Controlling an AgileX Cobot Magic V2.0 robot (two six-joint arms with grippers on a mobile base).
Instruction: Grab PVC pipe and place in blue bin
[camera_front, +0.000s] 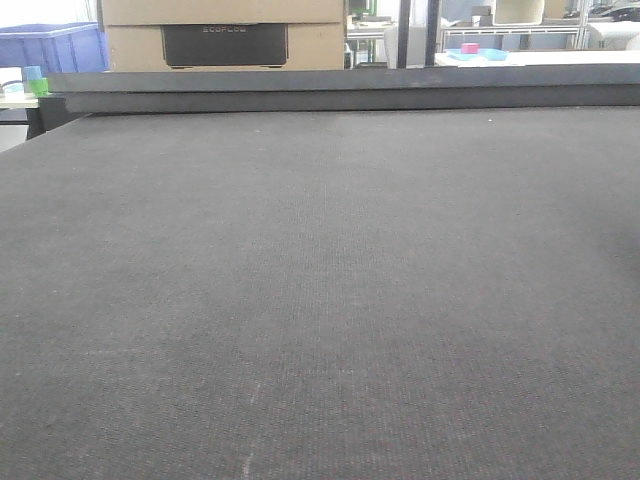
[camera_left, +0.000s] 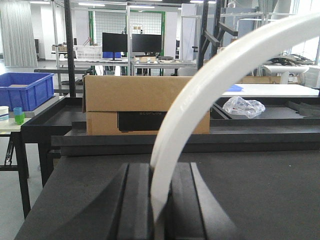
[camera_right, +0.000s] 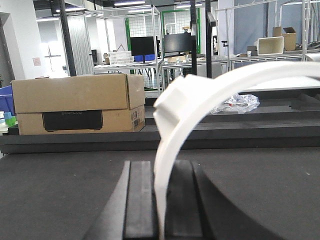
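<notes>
Left gripper (camera_left: 160, 202): closed and empty, a white strap passing in front of the two dark fingers at bottom centre of the left wrist view. Close to the lens, it rises and bows in a long arc toward the upper right of the frame, running out past the edge.

Right gripper (camera_right: 160, 205): also closed and empty, behind a white strap, here with a thicker square head just above the fingers. It arcs to the upper right in the same way.

Front view: the counter (camera_front: 320, 300) shows only dark mat. No pipe lies on it, and neither gripper holds it.

Blue bin (camera_left: 27, 90): mid-left of the left wrist view, beyond the counter's left edge on a lower side stand, left of the cardboard box (camera_left: 145, 102). In the front view it sits at upper left (camera_front: 50, 48). The right wrist view catches only a blue sliver at the far left edge.

Key relation — the bin lies up and to the left of both grippers, while the white straps near the wrist cameras sweep right, away from it. The left arm is judged nearer. The carry likely has to go leftward past the counter edge, and the pipe must clear the box and the raised back ledge.
</notes>
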